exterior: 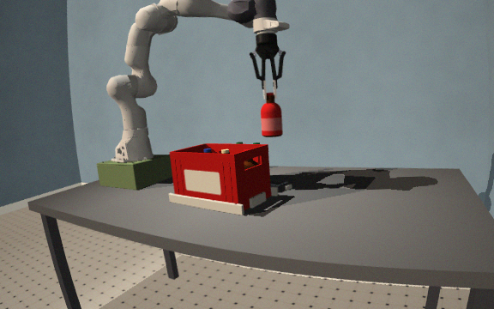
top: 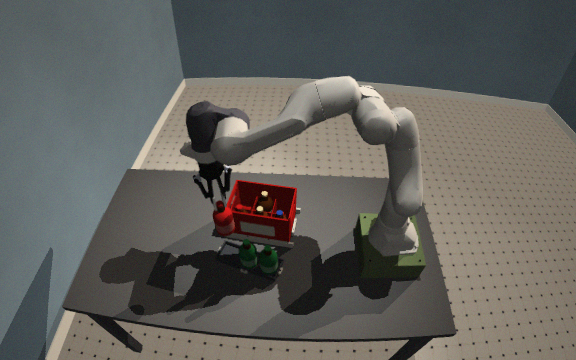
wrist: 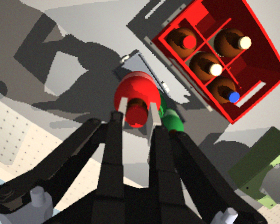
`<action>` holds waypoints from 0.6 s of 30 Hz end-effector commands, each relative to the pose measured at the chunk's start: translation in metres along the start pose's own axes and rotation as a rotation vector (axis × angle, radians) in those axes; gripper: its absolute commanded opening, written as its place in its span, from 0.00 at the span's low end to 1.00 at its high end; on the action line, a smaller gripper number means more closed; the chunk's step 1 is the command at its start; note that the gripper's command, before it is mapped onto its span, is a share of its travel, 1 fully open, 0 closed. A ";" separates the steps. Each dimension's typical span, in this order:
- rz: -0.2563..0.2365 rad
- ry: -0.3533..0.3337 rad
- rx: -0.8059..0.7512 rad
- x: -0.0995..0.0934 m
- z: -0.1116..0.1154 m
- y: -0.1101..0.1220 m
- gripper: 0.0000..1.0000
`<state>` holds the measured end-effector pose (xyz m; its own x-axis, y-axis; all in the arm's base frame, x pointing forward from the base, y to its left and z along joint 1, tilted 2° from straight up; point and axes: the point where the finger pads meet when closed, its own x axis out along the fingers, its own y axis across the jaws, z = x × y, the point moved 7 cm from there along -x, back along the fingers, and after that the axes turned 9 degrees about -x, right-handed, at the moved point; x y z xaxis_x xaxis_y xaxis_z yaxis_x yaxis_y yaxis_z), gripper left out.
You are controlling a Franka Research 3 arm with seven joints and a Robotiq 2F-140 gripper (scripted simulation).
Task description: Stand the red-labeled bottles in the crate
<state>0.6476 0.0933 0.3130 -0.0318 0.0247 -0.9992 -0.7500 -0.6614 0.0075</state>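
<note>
My gripper (top: 219, 204) (exterior: 269, 95) (wrist: 137, 109) is shut on the neck of a red bottle (top: 224, 222) (exterior: 271, 122) (wrist: 137, 91), held upright in the air. The red crate (top: 288, 230) (exterior: 252, 184) (wrist: 272, 60) stands level. In it stand brown bottles with a red cap (top: 240, 207) (wrist: 189, 41), white caps (top: 264, 194) (wrist: 244, 43) and a blue cap (top: 280, 213) (wrist: 234, 97). In the wrist view two cells in the far row, at its ends, look empty. Two green bottles (top: 248, 256) (top: 268, 262) stand on the dark tray (top: 231, 255) (wrist: 133, 62).
White rails (top: 283, 244) (exterior: 206, 203) run along the crate's foot. The tray lies close beside the crate's long side. The green base block (top: 390, 267) (exterior: 116, 176) of the arm stands at the other end of the table. The arm's shadow darkens the tray area.
</note>
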 end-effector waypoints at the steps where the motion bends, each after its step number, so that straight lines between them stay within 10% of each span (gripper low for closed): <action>1: -0.014 0.008 -0.004 -0.007 -0.001 -0.001 0.00; 18: -0.014 0.008 -0.004 -0.007 -0.002 0.008 0.00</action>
<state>0.6413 0.0862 0.3130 -0.0327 0.0246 -0.9992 -0.7514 -0.6598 0.0083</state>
